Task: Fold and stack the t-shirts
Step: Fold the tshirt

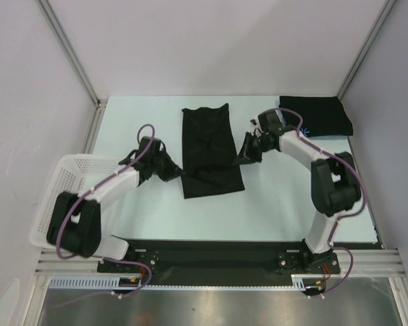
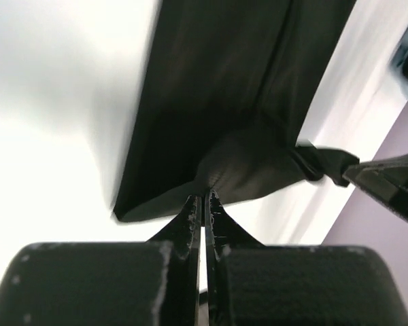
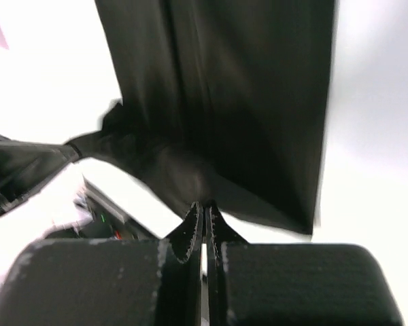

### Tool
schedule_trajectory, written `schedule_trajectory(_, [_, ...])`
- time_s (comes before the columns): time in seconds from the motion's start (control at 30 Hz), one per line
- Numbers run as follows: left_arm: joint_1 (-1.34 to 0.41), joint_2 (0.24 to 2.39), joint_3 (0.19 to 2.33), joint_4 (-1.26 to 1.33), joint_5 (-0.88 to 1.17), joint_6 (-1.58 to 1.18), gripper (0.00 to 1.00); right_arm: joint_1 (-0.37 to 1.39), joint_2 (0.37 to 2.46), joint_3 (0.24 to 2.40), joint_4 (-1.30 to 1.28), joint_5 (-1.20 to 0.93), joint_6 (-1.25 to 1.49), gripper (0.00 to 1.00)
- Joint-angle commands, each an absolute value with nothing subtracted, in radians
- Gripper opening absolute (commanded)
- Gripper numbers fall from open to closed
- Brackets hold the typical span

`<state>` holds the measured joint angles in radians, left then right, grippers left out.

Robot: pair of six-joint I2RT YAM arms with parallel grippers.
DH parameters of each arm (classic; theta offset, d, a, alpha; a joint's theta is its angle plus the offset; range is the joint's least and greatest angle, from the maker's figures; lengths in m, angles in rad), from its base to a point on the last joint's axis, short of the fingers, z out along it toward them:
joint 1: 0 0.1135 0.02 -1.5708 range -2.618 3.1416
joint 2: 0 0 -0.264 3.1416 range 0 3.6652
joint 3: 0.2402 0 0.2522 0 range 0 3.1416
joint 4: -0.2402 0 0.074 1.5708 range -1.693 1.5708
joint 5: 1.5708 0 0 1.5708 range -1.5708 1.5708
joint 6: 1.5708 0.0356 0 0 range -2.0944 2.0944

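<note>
Pale table (image 1: 279, 197), long black t-shirt (image 1: 209, 146) mid-table, folded t-shirt (image 1: 316, 115) far-right

Soft matt black cloth seen in the central t-shirt (image 1: 207, 149) and the folded t-shirt (image 1: 316, 115), basket (image 1: 68, 173) moulded in white mesh plastic, table (image 1: 285, 204) finished smooth and matt.

White-and-black arms (image 1: 300, 147), purple cables (image 1: 145, 127).

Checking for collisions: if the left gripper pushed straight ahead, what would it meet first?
The black t-shirt that the left gripper pinches; its fabric fills the path ahead, depth beyond is unclear.
</note>
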<state>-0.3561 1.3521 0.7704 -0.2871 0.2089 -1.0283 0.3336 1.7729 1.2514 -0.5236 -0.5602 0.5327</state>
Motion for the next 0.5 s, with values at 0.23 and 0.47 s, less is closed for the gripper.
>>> schedule_trajectory(0.23, [-0.236,1.721,1.155,-0.244,0.35,-0.899,0.0,0.252,2.19,1.759,-0.704,-0.65,0.451,0.0])
schedule_trajectory(0.47, [-0.196,1.842,1.259,-0.238,0.402,-0.897,0.0,0.227,2.292,1.887,-0.709,-0.716,0.454,0.0])
